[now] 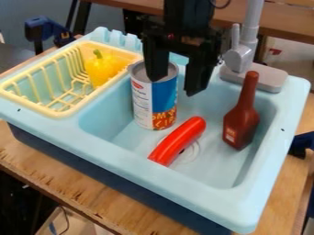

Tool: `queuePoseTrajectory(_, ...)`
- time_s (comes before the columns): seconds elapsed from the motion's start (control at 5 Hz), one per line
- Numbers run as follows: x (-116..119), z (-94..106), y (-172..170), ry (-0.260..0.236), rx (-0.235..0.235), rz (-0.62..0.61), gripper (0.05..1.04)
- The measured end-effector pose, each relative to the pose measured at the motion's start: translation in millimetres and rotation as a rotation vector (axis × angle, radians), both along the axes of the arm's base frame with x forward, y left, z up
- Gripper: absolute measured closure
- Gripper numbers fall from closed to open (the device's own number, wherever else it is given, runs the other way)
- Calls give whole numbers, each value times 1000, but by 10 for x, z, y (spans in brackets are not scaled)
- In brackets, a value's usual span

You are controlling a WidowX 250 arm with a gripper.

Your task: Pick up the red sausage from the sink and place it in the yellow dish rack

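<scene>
The black gripper (176,83) hangs over the back part of the sink basin, its two fingers spread wide apart. The finger on the left overlaps the top of a tin can (147,103) in the view; whether they touch I cannot tell. The can stands upright at the basin's back left. In front of it lies a red sausage-shaped toy (178,141), slanted over the drain. A brown bottle (241,120) leans at the right side of the basin. Nothing is seen between the fingers.
The light blue toy sink (181,176) stands on a wooden table (67,181). At its left, a yellow dish rack (66,109) holds a yellow pepper (103,68). A grey faucet (240,57) rises at the back right, beside the gripper. Blue clamps are at both sides.
</scene>
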State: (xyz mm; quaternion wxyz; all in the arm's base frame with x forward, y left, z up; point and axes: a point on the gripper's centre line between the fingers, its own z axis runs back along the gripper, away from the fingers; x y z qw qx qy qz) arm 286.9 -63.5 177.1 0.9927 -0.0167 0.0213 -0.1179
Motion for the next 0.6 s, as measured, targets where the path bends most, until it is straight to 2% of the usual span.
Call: queuePoseTrajectory(0.6, -7, -355, -89, 84, -41, -2, 83)
